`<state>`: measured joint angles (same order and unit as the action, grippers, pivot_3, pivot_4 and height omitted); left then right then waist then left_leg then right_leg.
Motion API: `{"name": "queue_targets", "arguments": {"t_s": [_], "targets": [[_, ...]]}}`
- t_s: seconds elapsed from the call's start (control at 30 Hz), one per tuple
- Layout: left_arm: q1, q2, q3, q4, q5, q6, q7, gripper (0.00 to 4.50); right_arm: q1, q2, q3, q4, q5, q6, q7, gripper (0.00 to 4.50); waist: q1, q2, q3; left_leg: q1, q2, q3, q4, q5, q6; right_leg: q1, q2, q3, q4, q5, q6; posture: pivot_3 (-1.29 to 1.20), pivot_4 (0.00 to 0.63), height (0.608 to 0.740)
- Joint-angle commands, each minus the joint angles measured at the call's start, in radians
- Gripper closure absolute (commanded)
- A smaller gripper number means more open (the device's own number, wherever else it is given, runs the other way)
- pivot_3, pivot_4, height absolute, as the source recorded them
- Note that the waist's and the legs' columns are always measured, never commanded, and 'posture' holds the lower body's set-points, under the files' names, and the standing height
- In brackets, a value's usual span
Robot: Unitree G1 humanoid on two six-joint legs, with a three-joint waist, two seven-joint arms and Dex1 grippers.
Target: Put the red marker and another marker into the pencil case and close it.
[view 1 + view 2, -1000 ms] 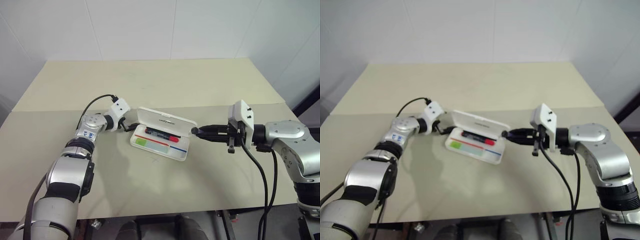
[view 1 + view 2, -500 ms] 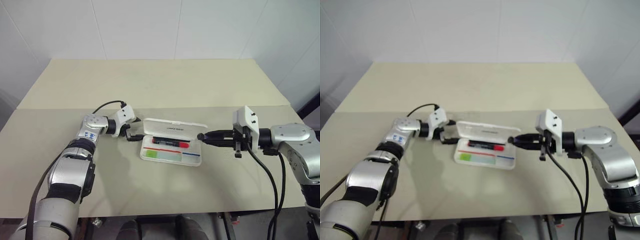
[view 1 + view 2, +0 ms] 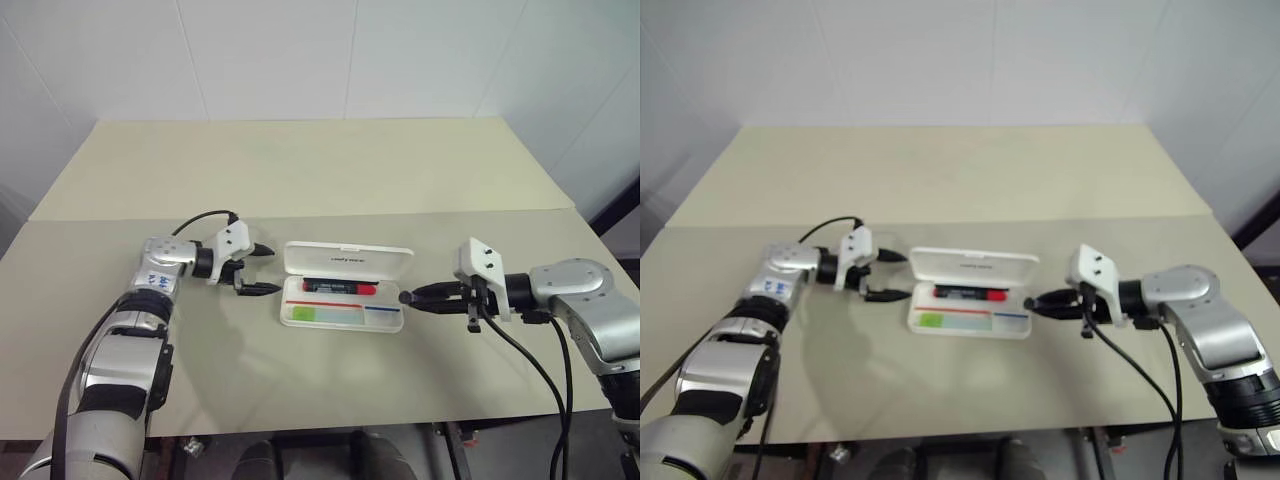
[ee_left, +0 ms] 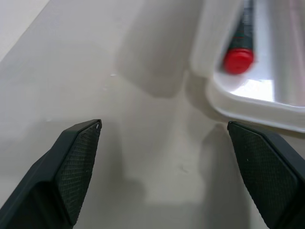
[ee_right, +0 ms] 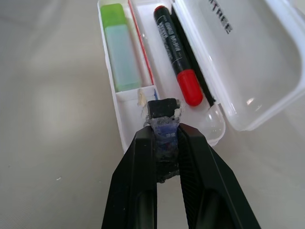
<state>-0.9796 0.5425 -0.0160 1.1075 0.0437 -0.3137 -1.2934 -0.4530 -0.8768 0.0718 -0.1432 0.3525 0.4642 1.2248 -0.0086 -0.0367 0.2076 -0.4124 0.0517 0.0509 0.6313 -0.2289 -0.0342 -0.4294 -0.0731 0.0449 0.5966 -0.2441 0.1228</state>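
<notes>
The pencil case (image 3: 345, 286) is seen lying open on the beige table (image 3: 300, 170), its lid (image 3: 348, 260) raised on the far side and its tray toward the robot. Inside the tray, the red marker (image 3: 340, 288) is laid lengthwise in the far compartment, its red cap end (image 5: 189, 88) turned toward the robot's right. The lime-green highlighter (image 3: 305, 313) is laid in the near compartment, at the end of the case nearer the left arm. A red-and-blue stripe (image 5: 141, 67) is seen between the two compartments. The left gripper (image 3: 265, 269) is held just beside the left end of the case, apart from it, with its two black fingers (image 4: 76, 167) spread wide and nothing between them. The right gripper (image 3: 408, 297) is held at the right end of the case, its fingers (image 5: 140, 167) drawn narrow and pinched on a small dark object (image 5: 163, 110) that cannot be identified; whether the tip touches the case rim cannot be told.
</notes>
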Motion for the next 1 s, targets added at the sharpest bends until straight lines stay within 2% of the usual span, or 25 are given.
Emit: {"name": "queue_targets", "arguments": {"t_s": [0.03,0.43,0.83,0.87,1.0], "targets": [[0.040,0.048,0.035,-0.103,-0.071,0.018,-0.068,0.00,-0.020,0.010,0.003,-0.054,0.006,0.013,-0.016,4.17,0.000,0.000,0.000,0.000,0.000,0.000,0.000,0.000,0.000,0.000,0.000,0.000,0.000,0.000,0.000,0.00,0.150,0.740],[0.234,0.150,0.091,-0.468,-0.274,0.174,-0.224,0.00,-0.051,0.066,0.086,-0.081,-0.034,0.045,-0.075,4.17,0.001,0.000,0.000,0.000,0.001,0.000,0.001,0.000,0.000,0.000,0.000,0.000,0.002,-0.001,-0.002,0.00,0.150,0.740],[0.285,0.160,0.090,-0.586,-0.355,0.222,-0.220,0.00,-0.071,0.066,0.155,-0.035,-0.116,0.011,-0.071,4.17,-0.001,0.000,0.000,0.001,0.001,0.000,0.002,0.000,0.000,0.000,0.000,0.000,0.004,-0.002,-0.004,0.00,0.150,0.740],[0.283,0.158,0.089,-0.586,-0.356,0.222,-0.219,0.00,-0.074,0.068,0.159,-0.030,-0.122,0.007,-0.071,3.43,-0.001,0.000,0.000,0.002,0.001,0.000,0.002,0.000,0.000,0.000,0.000,0.000,0.004,-0.002,-0.004,0.00,0.150,0.740],[0.276,0.154,0.087,-0.589,-0.358,0.223,-0.213,0.00,-0.087,0.075,0.159,-0.028,-0.124,0.008,-0.064,2.20,-0.004,0.000,0.000,0.002,0.001,0.000,0.002,0.000,0.000,0.000,0.000,0.000,0.004,-0.002,-0.004,0.00,0.150,0.740]]}}
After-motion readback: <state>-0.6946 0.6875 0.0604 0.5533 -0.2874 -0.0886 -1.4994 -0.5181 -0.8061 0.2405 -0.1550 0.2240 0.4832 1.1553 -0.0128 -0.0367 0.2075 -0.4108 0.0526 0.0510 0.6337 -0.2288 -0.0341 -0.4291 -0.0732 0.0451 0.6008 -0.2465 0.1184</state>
